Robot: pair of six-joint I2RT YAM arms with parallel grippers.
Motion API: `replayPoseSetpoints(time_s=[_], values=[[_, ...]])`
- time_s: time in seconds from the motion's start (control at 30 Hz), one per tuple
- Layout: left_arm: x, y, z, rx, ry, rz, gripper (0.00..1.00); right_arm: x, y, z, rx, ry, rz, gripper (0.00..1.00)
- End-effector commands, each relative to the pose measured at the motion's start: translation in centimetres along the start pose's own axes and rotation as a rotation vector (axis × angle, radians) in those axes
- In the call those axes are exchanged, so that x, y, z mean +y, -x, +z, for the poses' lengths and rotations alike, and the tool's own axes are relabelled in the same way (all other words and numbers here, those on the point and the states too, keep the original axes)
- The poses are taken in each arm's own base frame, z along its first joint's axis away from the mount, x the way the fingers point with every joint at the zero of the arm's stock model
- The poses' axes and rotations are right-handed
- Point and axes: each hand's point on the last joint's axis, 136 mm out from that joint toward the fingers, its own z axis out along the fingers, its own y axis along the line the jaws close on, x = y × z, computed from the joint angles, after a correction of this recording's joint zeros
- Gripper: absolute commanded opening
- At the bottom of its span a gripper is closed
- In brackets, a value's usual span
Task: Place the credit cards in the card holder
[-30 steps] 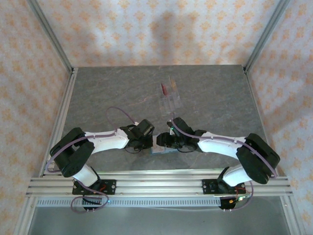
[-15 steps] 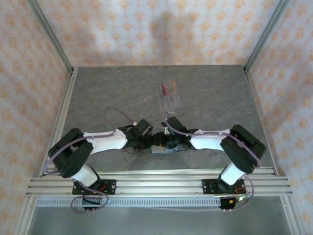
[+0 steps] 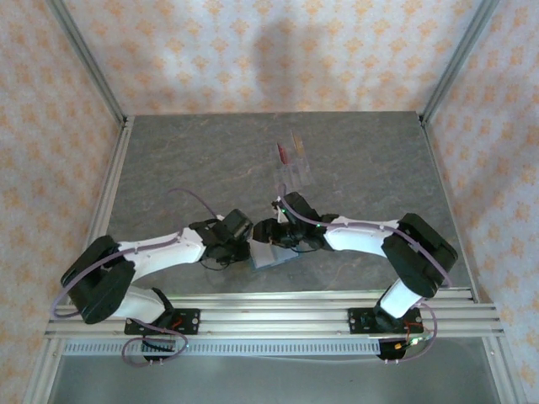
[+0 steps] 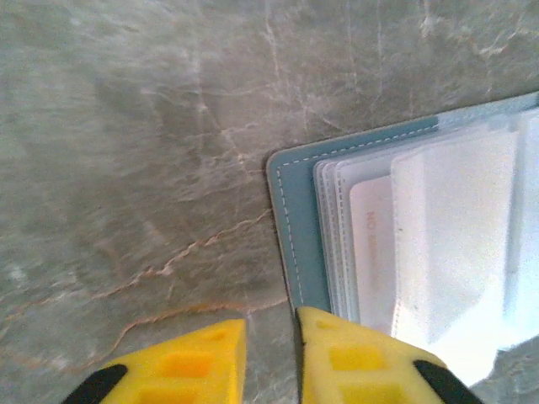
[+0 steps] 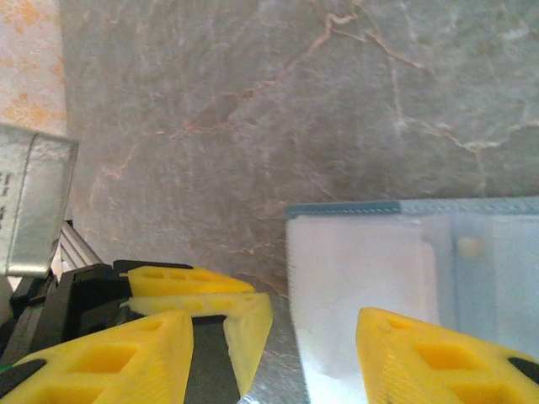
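The worktop (image 3: pixel 185 168) was grey marble veined rust and white, the card holder (image 4: pixel 295 219) teal with pale stitching, the left tool (image 4: pixel 271 328) yellow, the walls (image 3: pixel 253 50) cream with orange motifs.

The counter (image 3: pixel 168 168) is a grey, stone-patterned slab crossed by pale and rust-coloured veins, with metal rails (image 3: pixel 114 194) along its left and right sides. Low in the centre of the top view a teal card holder (image 3: pixel 271 255) lies flat and open on it. White stitching runs along its edge, and clear plastic sleeves (image 4: pixel 438 227) are stacked across its inside. Well apart from it, above the centre of the frame, a small clear plastic stand (image 3: pixel 297 174) rests on the slab. A dark red card (image 3: pixel 282 153) sits at the stand's upper left end, though whether it stands upright or leans cannot be told.
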Motion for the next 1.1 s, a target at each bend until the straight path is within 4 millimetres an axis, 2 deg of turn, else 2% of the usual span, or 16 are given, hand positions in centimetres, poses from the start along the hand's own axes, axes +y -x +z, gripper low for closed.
replayPoseSetpoints(time_s=[0.0,0.13,0.23,0.43,0.67,0.77,0.87,1.07], values=[[2.0,0.4,-1.5,-0.031,0.073,-0.013,0.28,0.8,0.3,-0.8,0.012,-0.003,-0.018,0.54],[1.4,0.3,-1.9,-0.025,0.044,0.001,0.36,1.2,0.7,-1.3,0.005,0.001,-0.028,0.54],[0.6,0.6,-1.8,-0.026,0.022,0.016,0.4,1.4,2.2,-2.9,-0.048,-0.017,-0.049,0.54],[-1.3,1.6,-2.0,-0.041,-0.014,0.045,0.48,-0.2,6.9,-7.3,-0.174,-0.194,-0.092,0.54],[-1.8,1.9,-0.1,-0.008,0.027,0.064,0.46,-2.8,13.2,-11.5,-0.3,-0.344,-0.073,0.5],[-1.7,1.8,0.7,0.006,0.045,0.07,0.44,-3.2,15.6,-12.7,-0.344,-0.414,-0.093,0.47],[-1.3,1.5,1.5,0.018,0.059,0.071,0.41,-3.3,17.8,-13.1,-0.371,-0.471,-0.128,0.46],[-0.2,0.6,2.3,0.033,0.073,0.06,0.35,-4.6,21.7,-12.1,-0.349,-0.577,-0.161,0.4]])
